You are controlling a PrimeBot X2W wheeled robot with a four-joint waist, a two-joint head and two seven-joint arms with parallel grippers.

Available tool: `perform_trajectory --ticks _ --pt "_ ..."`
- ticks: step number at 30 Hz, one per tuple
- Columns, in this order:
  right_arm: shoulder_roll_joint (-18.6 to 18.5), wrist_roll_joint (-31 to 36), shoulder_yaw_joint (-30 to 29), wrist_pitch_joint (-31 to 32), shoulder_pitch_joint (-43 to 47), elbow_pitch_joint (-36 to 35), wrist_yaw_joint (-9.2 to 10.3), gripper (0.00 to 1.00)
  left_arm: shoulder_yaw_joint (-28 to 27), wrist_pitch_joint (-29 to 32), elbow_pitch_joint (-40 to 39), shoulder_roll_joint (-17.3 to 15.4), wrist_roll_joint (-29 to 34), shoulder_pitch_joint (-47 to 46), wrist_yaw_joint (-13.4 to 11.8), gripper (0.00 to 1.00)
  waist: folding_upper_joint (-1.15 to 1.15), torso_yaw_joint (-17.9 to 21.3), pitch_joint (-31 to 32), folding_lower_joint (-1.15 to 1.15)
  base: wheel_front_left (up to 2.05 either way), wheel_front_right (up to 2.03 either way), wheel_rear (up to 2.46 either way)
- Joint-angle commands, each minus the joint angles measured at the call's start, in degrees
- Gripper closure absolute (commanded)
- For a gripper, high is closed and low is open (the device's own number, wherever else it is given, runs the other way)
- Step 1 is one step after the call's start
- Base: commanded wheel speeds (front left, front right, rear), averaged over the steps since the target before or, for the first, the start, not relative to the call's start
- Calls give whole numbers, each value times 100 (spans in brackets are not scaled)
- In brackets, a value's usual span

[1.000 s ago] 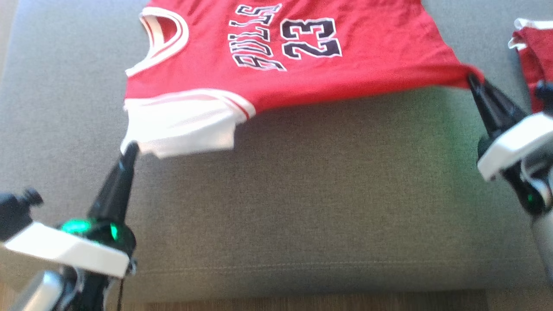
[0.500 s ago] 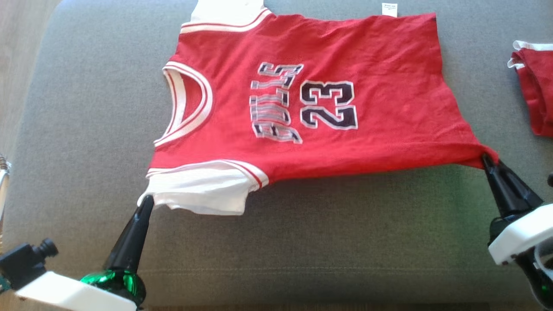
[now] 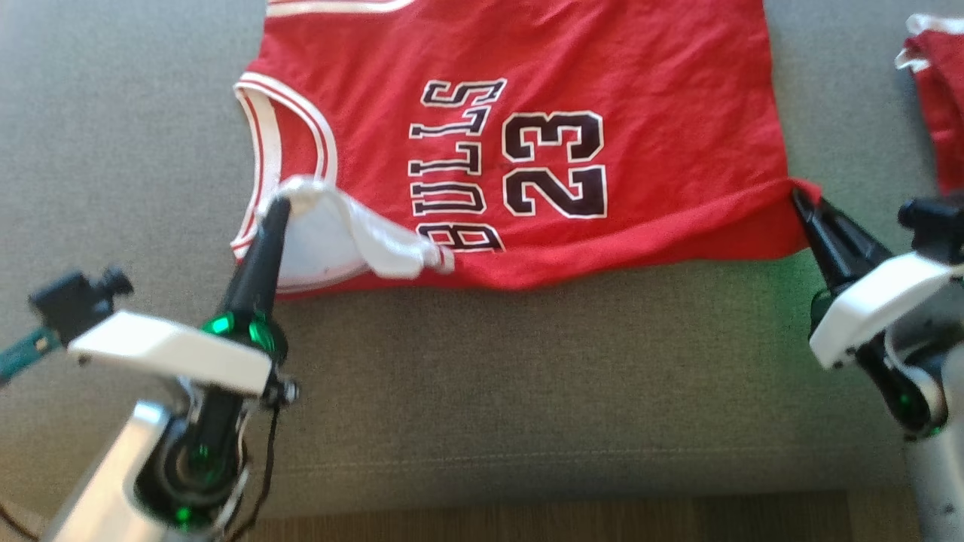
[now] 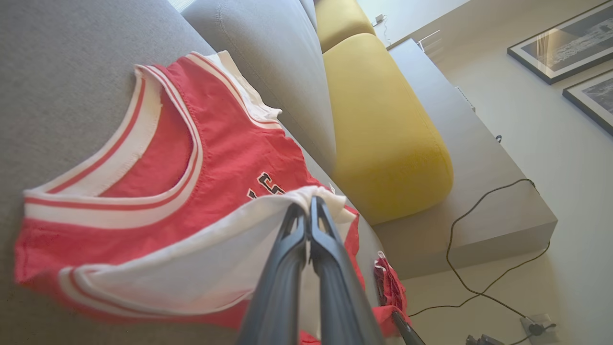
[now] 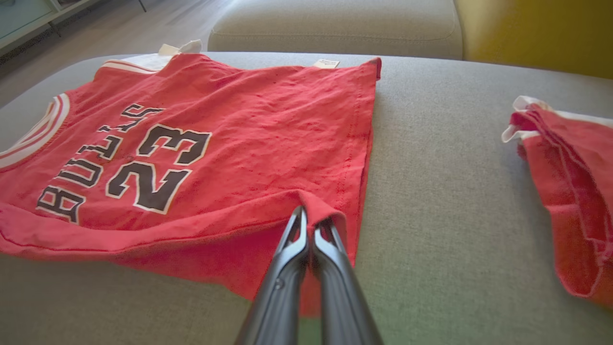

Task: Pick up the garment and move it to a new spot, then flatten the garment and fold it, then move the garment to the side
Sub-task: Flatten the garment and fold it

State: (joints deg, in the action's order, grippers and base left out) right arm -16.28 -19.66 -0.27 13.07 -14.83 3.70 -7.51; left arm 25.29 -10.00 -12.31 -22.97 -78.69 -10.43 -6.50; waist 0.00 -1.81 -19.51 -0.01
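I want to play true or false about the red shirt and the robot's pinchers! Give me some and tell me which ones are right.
1. The red basketball jersey lies on a grey fabric couch cushion. True.
2. Its number is 45. False: it reads 23.
3. The left gripper is shut on the jersey's white sleeve. True.
4. The right gripper hangs open above the jersey. False: it is shut on the jersey's red hem corner.
5. A second red garment lies at the robot's right. True.
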Motion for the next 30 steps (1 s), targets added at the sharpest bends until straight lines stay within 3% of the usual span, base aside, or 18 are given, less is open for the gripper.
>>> perform_trajectory --ticks 1,9,17,18,19,20,21,22,23,24,30 --pt "-58 -8 24 -147 -328 13 2 100 -220 -12 89 -35 110 -486 102 100 0 1 -230 1 0 0 0" --pt "-38 79 -7 -611 -1155 782 2 100 -288 -132 943 67 346 -1270 517 100 0 20 -570 1 0 0 0" --pt "9 115 339 -774 -1691 1640 2 100 8 -43 1797 137 682 -1745 711 100 0 56 -712 1 0 0 0" --pt "6 103 372 -807 -1729 1713 2 88 46 -70 1886 134 773 -1795 733 100 0 56 -706 1 0 0 0" --pt "-1 90 397 -847 -1764 1784 2 65 88 -110 1979 125 894 -1843 747 100 0 55 -696 1 0 0 0" --pt "-9 83 422 -900 -1791 1847 2 29 130 -139 2067 129 987 -1880 766 87 0 54 -677 1 0 0 0" --pt "-21 72 455 -947 -1810 1898 2 0 168 -165 2143 141 1057 -1907 795 71 0 53 -651 1 0 0 0" --pt "-34 51 492 -995 -1820 1929 2 0 186 -191 2215 165 1095 -1917 817 51 0 55 -618 1 0 0 0" --pt "-49 19 521 -1037 -1819 1946 2 0 197 -213 2278 188 1120 -1918 828 13 0 57 -583 1 0 0 0" --pt "-67 -19 564 -1071 -1808 1947 2 0 218 -232 2331 193 1168 -1914 833 0 0 63 -541 1 0 0 0" --pt "-272 -324 777 -1011 -1575 1663 2 0 274 -313 2480 166 1405 -1804 708 0 0 116 -296 1 0 0 0"
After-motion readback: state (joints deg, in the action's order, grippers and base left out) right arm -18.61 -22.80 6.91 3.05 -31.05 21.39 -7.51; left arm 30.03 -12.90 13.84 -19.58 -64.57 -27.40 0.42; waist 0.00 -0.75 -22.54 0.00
